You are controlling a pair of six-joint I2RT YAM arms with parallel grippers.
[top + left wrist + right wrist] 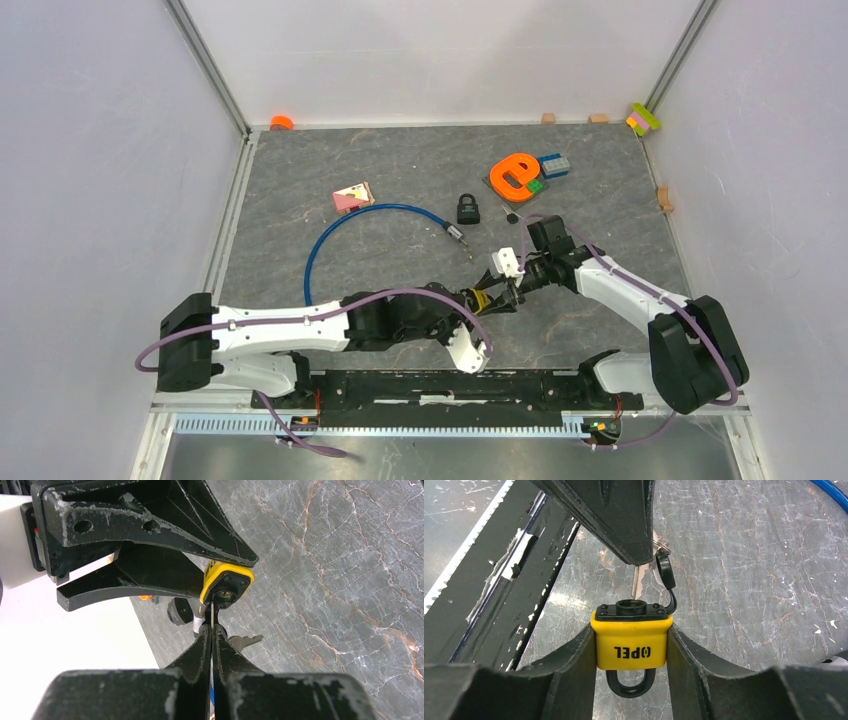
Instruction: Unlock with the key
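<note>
My right gripper [631, 630] is shut on a yellow padlock [631, 642] marked OPEL, gripping its sides. Its black shackle points toward the wrist and its keyhole [631, 604] faces away. The black dust cap [665, 570] hangs open. My left gripper [212, 630] is shut on a silver key [212, 616], seen edge-on. The key tip [637, 582] is at the keyhole mouth; I cannot tell if it is inside. A second key [245, 641] dangles beside it. In the top view the two grippers meet at the padlock [482, 299] at the table's near centre.
A black padlock [467, 208] and a blue cable [340, 235] lie further back. An orange letter piece [514, 175], a blue brick [555, 165] and a pink card [352, 196] lie beyond. Small blocks line the far wall. The arms' base rail [450, 385] is close below.
</note>
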